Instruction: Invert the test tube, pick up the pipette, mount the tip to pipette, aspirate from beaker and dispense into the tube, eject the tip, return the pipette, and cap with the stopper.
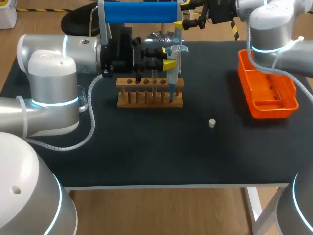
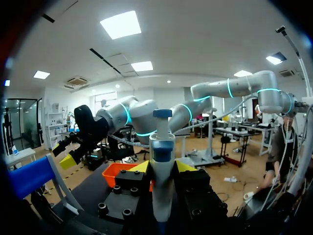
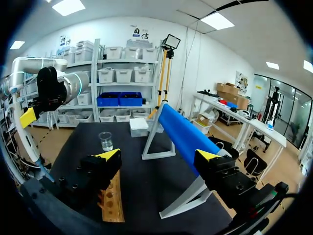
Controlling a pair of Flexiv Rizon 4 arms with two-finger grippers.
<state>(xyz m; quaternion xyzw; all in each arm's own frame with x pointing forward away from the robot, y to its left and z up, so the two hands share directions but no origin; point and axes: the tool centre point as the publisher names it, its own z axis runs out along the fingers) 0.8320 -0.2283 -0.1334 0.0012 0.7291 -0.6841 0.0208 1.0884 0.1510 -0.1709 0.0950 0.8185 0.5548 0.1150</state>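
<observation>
The pipette [image 1: 174,58] has a pale body, a blue top and a thin blue lower end. It stands upright over the right end of the wooden rack [image 1: 146,102], with its point hanging in the air. My left gripper [image 2: 163,167] is clenched on its body from both sides, and this arm comes in level from the left. My right gripper [image 3: 159,156] is released, its fingers wide apart, at the far side near the blue roll [image 1: 139,12]. The small stopper [image 1: 212,123] lies on the table, right of the rack and nearer. The beaker [image 3: 105,141] stands apart from the rack.
</observation>
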